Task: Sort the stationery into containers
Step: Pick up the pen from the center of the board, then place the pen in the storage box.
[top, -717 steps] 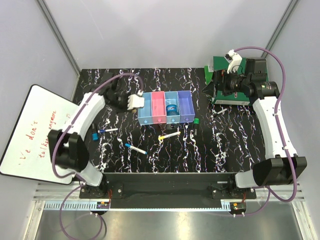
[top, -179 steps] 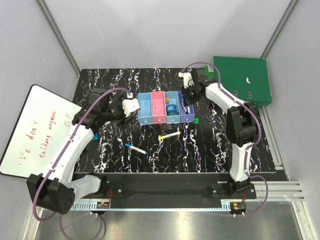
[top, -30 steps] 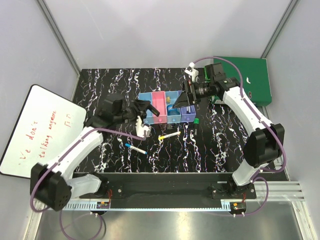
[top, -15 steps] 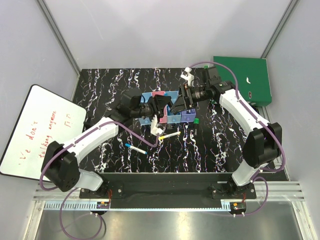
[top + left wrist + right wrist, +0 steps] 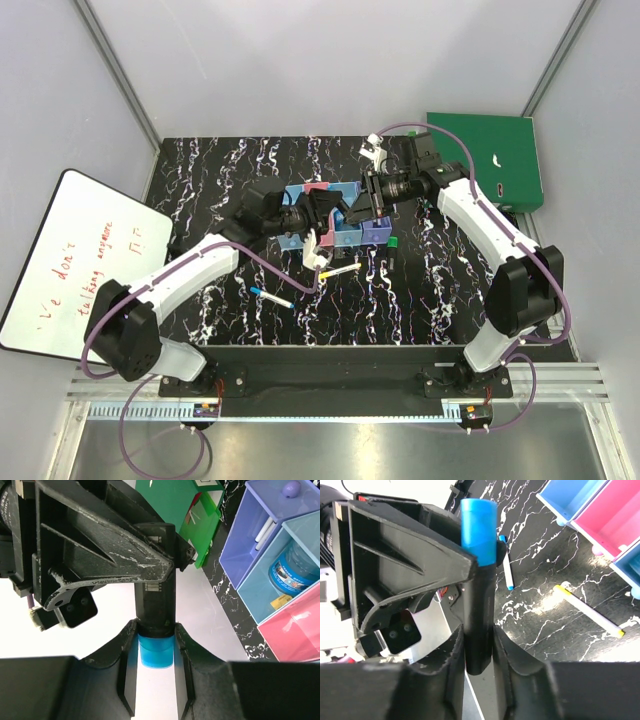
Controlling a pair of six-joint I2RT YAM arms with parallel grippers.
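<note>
Whiteboard (image 5: 75,260) at far left, off the mat, not in play. White pen (image 5: 272,297) lies loose on the mat, lower centre-left. Yellow pen (image 5: 340,270) lies just right of it, in front of the bins (image 5: 318,187). Left gripper (image 5: 322,212) hangs over the bins' near edge, fingers narrow and clamped on the blue cap of a dark marker (image 5: 155,587). Marker is in the air, not on the mat. Its long axis runs aslant in the top view, from upper left down to lower right: cap end left, bare barrel end right. Right gripper (image 5: 355,203) meets it nose to nose. In its own wrist view the fingers (image 5: 454,652) press on the barrel's end, so the marker looks gripped at both ends. Bins sit just beneath the pair, both arms equally near. Judgement: a handover or a cap pull along that axis; one side must let go before any drop. Green marker (image 5: 394,245) on the mat right of the bins. Folder (image 5: 490,160) upper right.
</note>
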